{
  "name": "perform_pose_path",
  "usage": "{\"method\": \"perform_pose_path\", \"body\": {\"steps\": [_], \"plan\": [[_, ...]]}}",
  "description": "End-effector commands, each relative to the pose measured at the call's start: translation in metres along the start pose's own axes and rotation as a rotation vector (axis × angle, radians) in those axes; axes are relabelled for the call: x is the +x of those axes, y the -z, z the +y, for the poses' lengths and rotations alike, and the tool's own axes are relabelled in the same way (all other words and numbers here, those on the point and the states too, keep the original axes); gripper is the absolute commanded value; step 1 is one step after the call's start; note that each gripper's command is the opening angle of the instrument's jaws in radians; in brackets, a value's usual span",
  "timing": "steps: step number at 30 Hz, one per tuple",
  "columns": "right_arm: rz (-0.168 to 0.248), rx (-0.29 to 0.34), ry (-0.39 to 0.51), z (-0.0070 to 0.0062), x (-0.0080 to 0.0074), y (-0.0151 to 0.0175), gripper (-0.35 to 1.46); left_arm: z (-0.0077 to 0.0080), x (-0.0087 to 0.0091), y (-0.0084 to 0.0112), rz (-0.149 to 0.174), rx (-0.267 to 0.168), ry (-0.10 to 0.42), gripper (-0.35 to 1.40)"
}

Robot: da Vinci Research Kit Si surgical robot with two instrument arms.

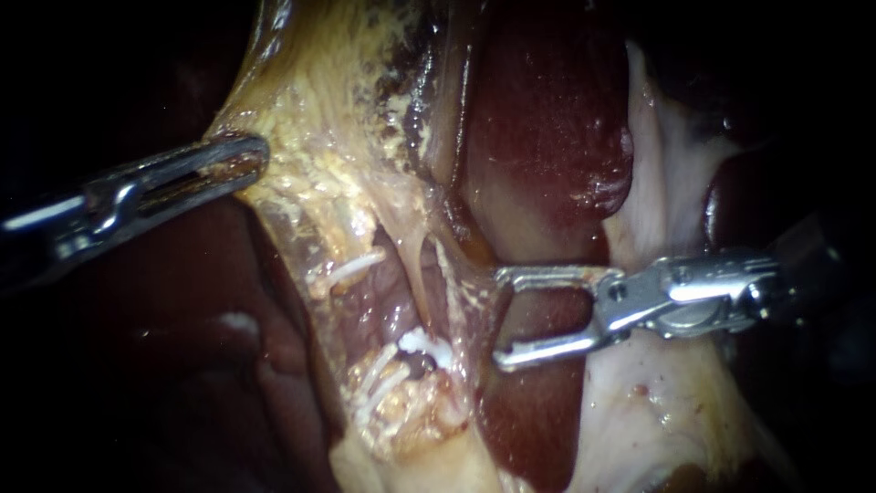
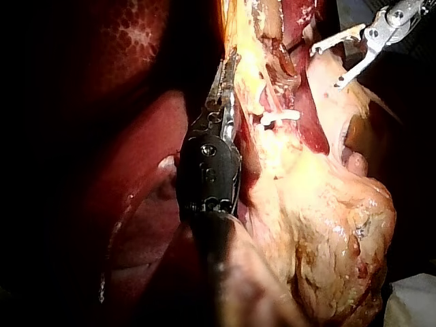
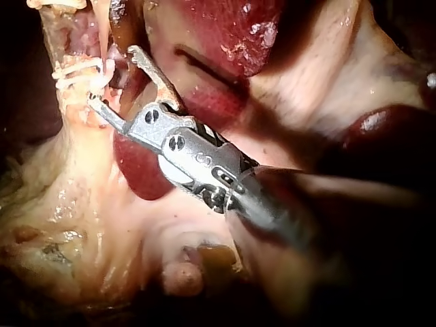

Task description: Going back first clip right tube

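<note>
Two instruments; white clips: upper clip (image 1: 351, 267), lower clips (image 1: 425, 344).
Jaws of left instrument (image 1: 239, 162) clamped on yellow tissue (image 1: 310, 137); right instrument (image 1: 501, 316) jaws apart, empty, just beside a lower clip, short and white.

The left instrument (image 1: 254, 157) comes in from the left, its pincer closed on the edge of the yellow fatty tissue (image 1: 319, 155). The right instrument (image 1: 502, 316) holds its pincer wide apart, empty, in front of the dark red liver (image 1: 547, 137). Between them, white clips: an upper clip (image 1: 354, 267) and a few lower clips (image 1: 427, 344).
</note>
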Motion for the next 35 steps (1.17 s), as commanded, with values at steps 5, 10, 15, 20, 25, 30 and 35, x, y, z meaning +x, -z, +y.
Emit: {"method": "perform_pose_path", "body": {"steps": [5, 10, 15, 20, 25, 30, 35], "plan": [[0.019, -0.007, 0.015, -0.0002, 0.0018, 0.0007, 0.6, 0.0002, 0.0005, -0.0004, 0.008, -0.006, -0.004, -0.35], [0.019, -0.007, 0.017, -0.0002, 0.0015, 0.0006, 0.6, 0.0009, 0.0014, -0.0014, 0.026, -0.015, -0.012, -0.35], [0.019, -0.007, 0.021, -0.0004, 0.0009, 0.0005, 0.6, 0.0015, 0.0041, -0.004, 0.056, -0.021, -0.034, -0.35], [0.021, 0.003, 0.024, -0.0006, 0.0006, 0.0004, 0.6, 0.0019, 0.0071, -0.008, 0.097, -0.019, -0.044, -0.35], [0.021, 0.004, 0.022, -0.0004, 0.0008, 0.0004, 0.6, 0.0011, 0.0072, -0.0099, 0.106, -0.018, -0.043, -0.35], [0.021, 0.004, 0.022, -0.0004, 0.0008, 0.0004, 0.6, -0.0001, 0.0069, -0.0102, 0.108, -0.014, -0.039, -0.35], [0.021, 0.004, 0.022, -0.0004, 0.0008, 0.0004, 0.6, -0.0002, 0.0068, -0.0102, 0.109, -0.011, -0.038, -0.35]]}}
